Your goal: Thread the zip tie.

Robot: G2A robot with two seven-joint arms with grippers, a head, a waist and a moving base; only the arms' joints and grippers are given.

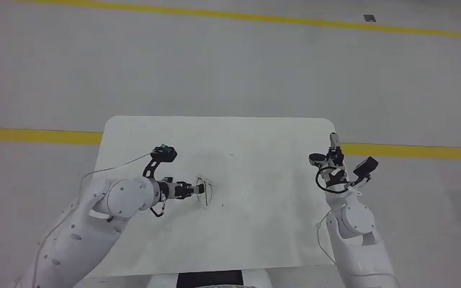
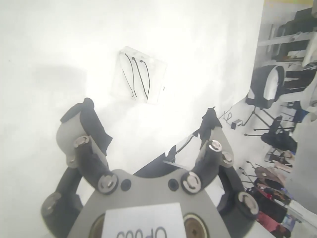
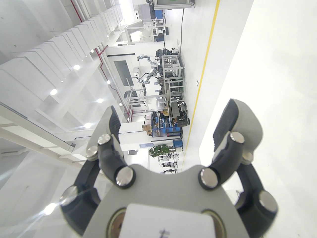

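Bench (image 1: 252, 144): white, rounded corners.

Left claw (image 2: 148, 111): low over the bench left of its middle, fingers spread wide, nothing between them. It points at the tray, just short of it and not touching.

Right claw (image 3: 172, 112): at the bench's right edge, near the far corner, fingers spread, holding nothing. It faces away over the far floor.

Tray (image 2: 138, 75): small, clear, flat on the bench left of the middle, just ahead of the left claw.

Zip ties (image 2: 139, 76): thin, black, several lying side by side in the tray. Exact count unclear.
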